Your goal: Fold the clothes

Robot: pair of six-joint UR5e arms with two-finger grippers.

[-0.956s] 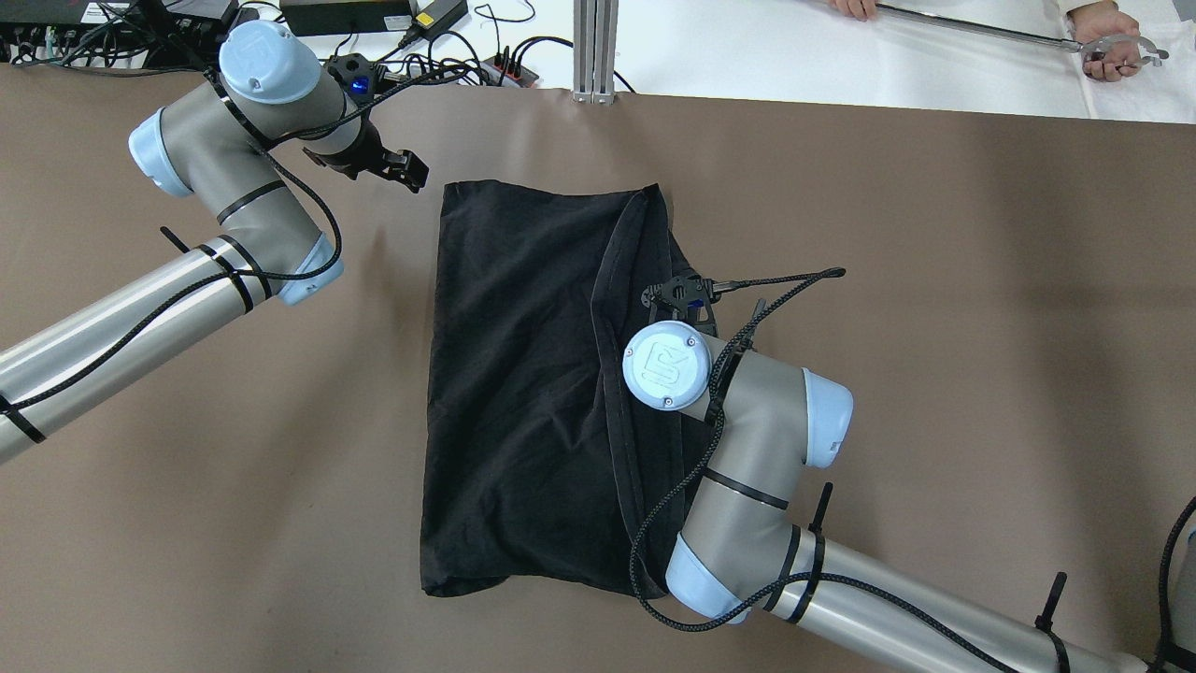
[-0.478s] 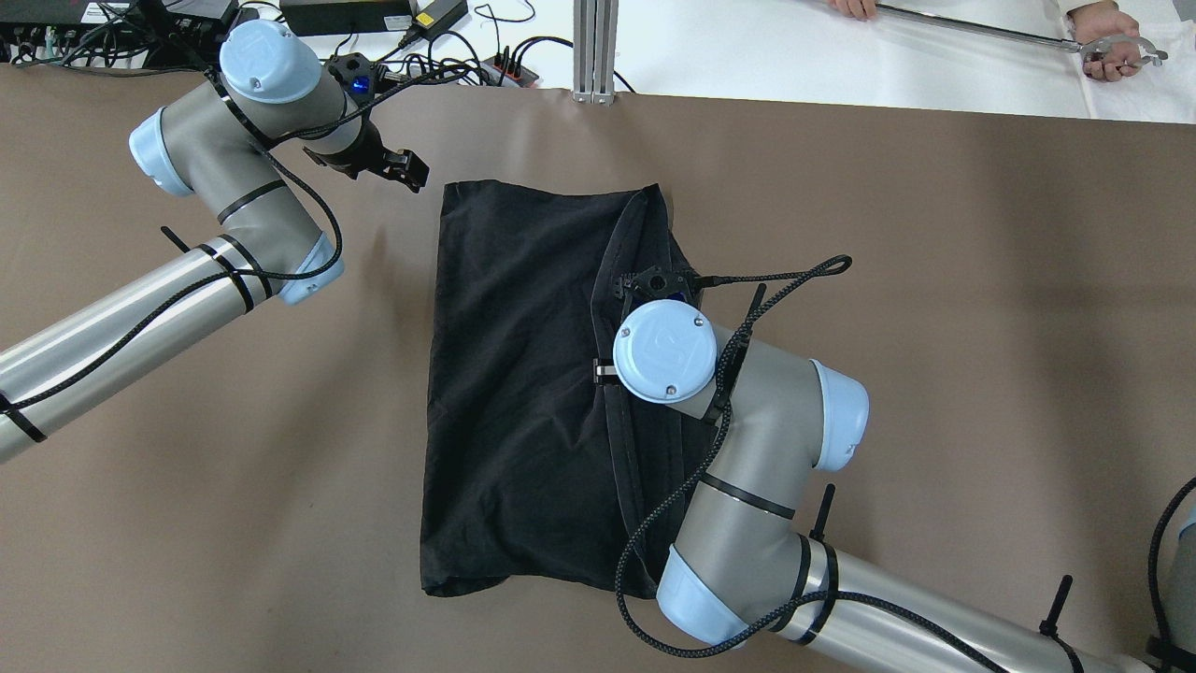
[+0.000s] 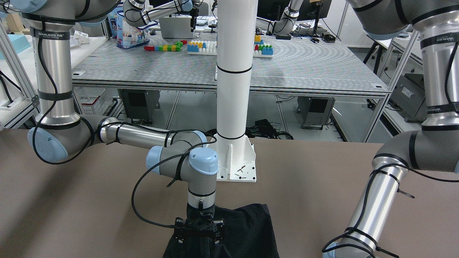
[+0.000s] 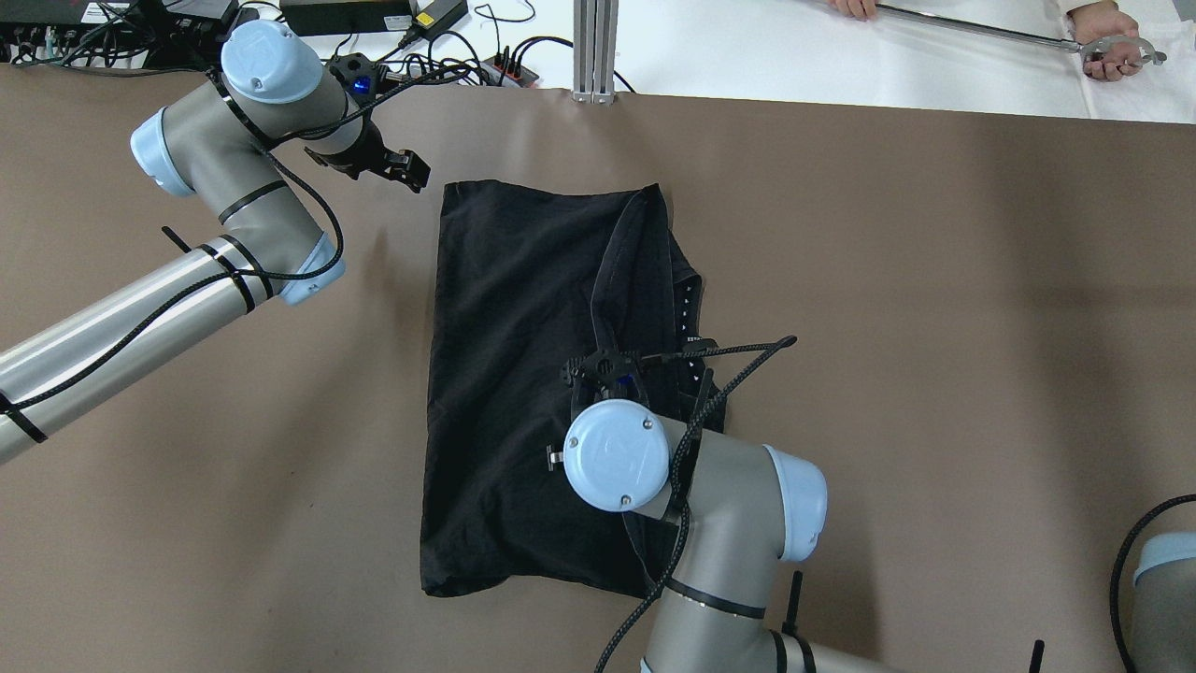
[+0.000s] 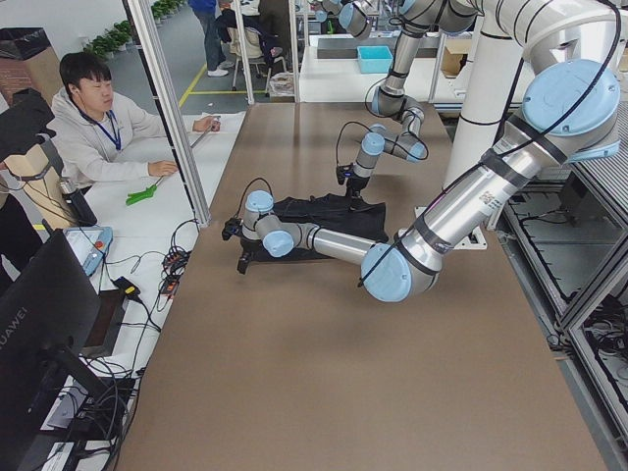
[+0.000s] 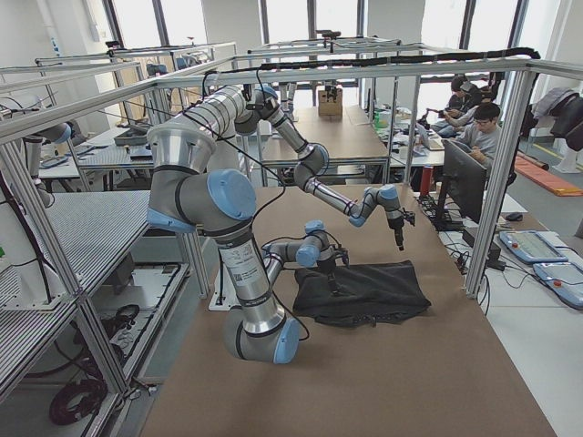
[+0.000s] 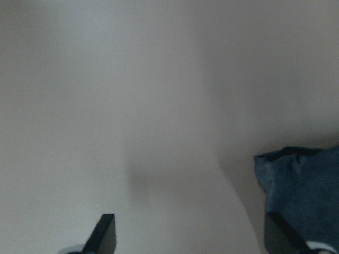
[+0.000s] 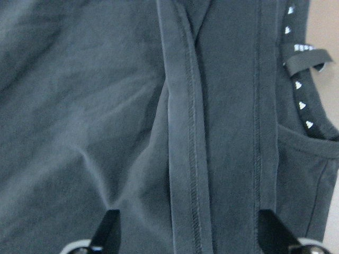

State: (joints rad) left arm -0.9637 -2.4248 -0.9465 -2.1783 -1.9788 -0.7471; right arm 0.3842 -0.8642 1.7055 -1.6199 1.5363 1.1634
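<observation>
Clothes [image 4: 514,374]: one black garment, flat at mid-worktop [image 4: 934,280]. Its long sides ran from the operators' edge toward my base edge, and its right-hand strip was doubled over along a stitched hem band [image 8: 183,132].
Right gripper [image 8: 185,235]: mine, hung above that band, fingers spread wide, holding nothing.
Left gripper [image 4: 404,169]: also spread wide and empty, over bare worktop just off the garment's corner toward the operators' edge.
Risk: closing on the cloth might pinch the band alone or several layers, dragging the under-layer and skewing the fold. My cable loop [image 4: 738,360], draped over the cloth, might snag.
Not made out: whether my right fingertips touched fabric, as my wrist hid them from overhead. The garment's near right corner lay under my arm.
</observation>
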